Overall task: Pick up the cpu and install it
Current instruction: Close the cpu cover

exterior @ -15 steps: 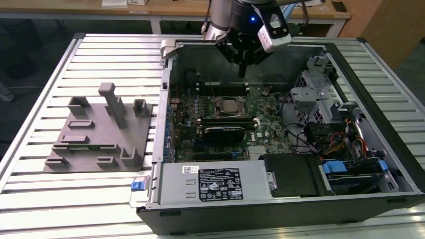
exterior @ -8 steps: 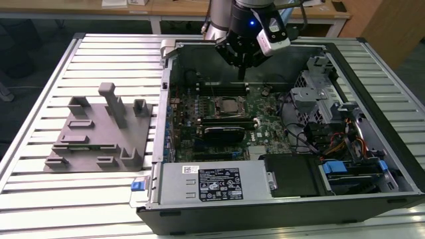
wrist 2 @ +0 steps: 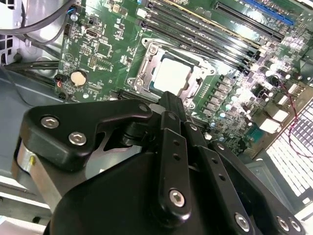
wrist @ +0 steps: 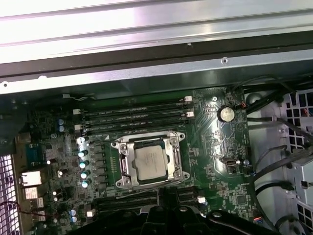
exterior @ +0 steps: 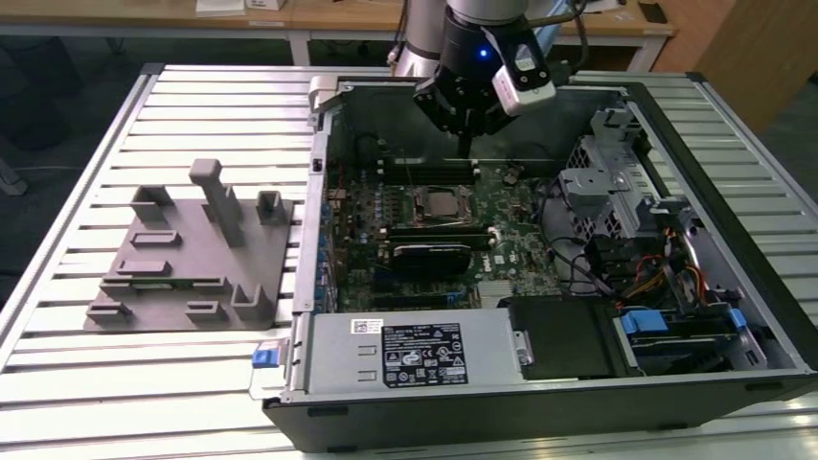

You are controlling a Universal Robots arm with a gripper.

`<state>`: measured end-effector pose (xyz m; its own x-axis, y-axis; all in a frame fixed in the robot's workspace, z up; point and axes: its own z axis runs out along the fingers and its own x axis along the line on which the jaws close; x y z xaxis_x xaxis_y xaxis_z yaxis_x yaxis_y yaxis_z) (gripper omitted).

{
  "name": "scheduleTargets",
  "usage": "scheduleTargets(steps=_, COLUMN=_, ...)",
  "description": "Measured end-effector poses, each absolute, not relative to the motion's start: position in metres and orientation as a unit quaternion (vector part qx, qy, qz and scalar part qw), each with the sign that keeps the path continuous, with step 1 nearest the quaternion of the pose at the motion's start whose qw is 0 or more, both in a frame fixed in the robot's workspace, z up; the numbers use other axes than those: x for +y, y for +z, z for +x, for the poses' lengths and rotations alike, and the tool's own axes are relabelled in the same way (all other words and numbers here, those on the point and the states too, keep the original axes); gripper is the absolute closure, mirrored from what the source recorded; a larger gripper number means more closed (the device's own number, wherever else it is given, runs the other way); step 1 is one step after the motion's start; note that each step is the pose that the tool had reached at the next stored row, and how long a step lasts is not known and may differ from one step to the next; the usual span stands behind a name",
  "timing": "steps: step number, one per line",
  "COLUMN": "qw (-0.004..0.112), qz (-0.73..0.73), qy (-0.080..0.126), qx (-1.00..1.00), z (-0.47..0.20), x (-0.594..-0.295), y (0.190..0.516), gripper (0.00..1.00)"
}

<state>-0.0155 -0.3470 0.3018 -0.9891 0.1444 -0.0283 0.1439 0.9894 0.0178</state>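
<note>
Now, in the exterior view you see the cpu (exterior: 443, 201) lying flat, face up, inside the socket frame (exterior: 423, 203) near the frame's centre. It is square, so no long axis shows; its edges run parallel to the frame's. The open computer case (exterior: 715, 379) holds the green motherboard (exterior: 383, 206), a grey power supply (exterior: 397, 353) at lower centre, and cable bundles with a drive cage at right. A grey fixture (exterior: 192, 259) sits on the slatted counter (exterior: 128, 383) at left, outside the case. The gripper (exterior: 468, 134) hangs at upper centre, above the board and clear of the chip.

In the second wrist view, the cpu (wrist 2: 172, 76) sits at upper centre, its silvery-white top plain and bright within the metal socket frame (wrist 2: 145, 68). The black fingers (wrist 2: 172, 105) stand together, their tip just below the chip in the picture.

In the first wrist view, the cpu (wrist: 149, 163) lies at centre, pale grey and matte, ringed by the socket frame (wrist: 123, 164), edges squared with the memory slots (wrist: 132, 116) above it.
</note>
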Motion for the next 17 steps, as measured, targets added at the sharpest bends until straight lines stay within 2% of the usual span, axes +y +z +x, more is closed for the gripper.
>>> scheduleTargets(steps=17, qw=0.015, qz=0.072, qy=0.008, qx=0.997, z=-0.0155, x=-0.3470, y=0.2919, gripper=0.89)
